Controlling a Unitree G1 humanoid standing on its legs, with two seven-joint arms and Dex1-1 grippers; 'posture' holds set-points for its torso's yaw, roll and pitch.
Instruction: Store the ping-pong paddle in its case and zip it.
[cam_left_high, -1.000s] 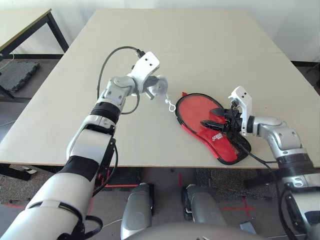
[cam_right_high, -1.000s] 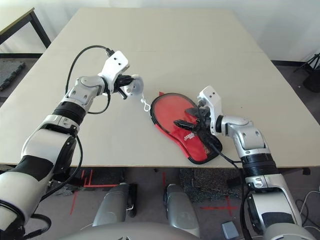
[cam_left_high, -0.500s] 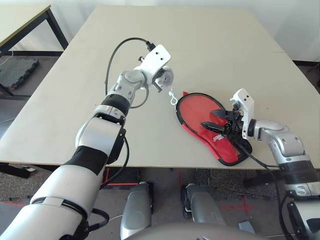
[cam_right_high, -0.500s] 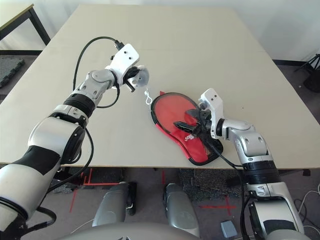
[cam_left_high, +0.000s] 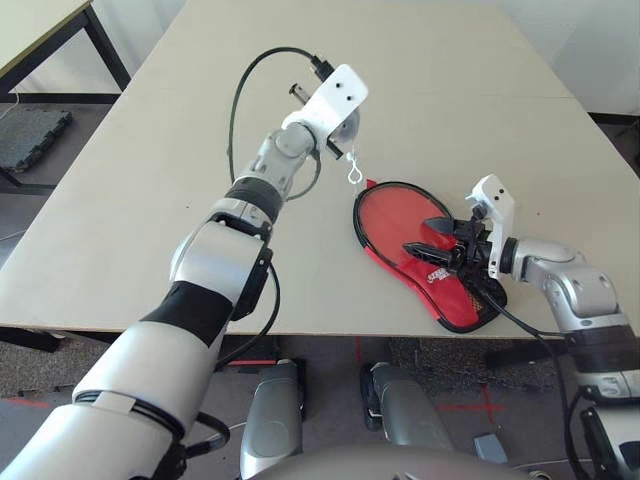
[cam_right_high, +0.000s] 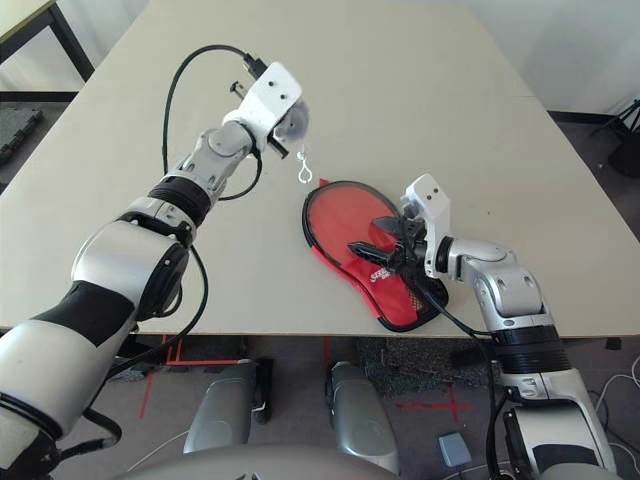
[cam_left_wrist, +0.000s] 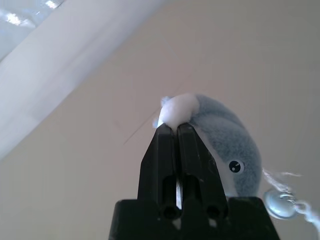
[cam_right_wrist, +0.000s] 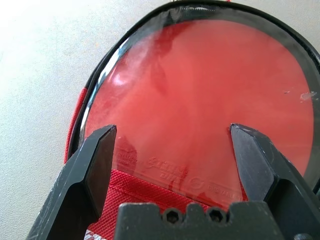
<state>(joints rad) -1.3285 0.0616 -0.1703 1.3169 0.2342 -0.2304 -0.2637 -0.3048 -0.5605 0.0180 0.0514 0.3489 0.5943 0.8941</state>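
Two end effectors at work: left end effector (cam_left_wrist: 176, 131) pinched shut on small plush toy (cam_left_wrist: 227, 145), raised above the desk (cam_left_high: 150, 180), left of the case (cam_left_high: 465, 300); right end effector (cam_right_wrist: 175, 150) spread wide over the ping-pong paddle (cam_right_wrist: 210, 110) lying in the case. Risk: toy's dangling clip (cam_left_high: 353, 176) snagging the zipper edge.

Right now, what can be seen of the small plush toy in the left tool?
The plush toy is small, rounded and soft, grey-blue with a white patch and one black bead eye. A thin white cord with a clear clasp dangles from it. The left tool is shut on its white part and holds it in the air above the table, beyond the red case.
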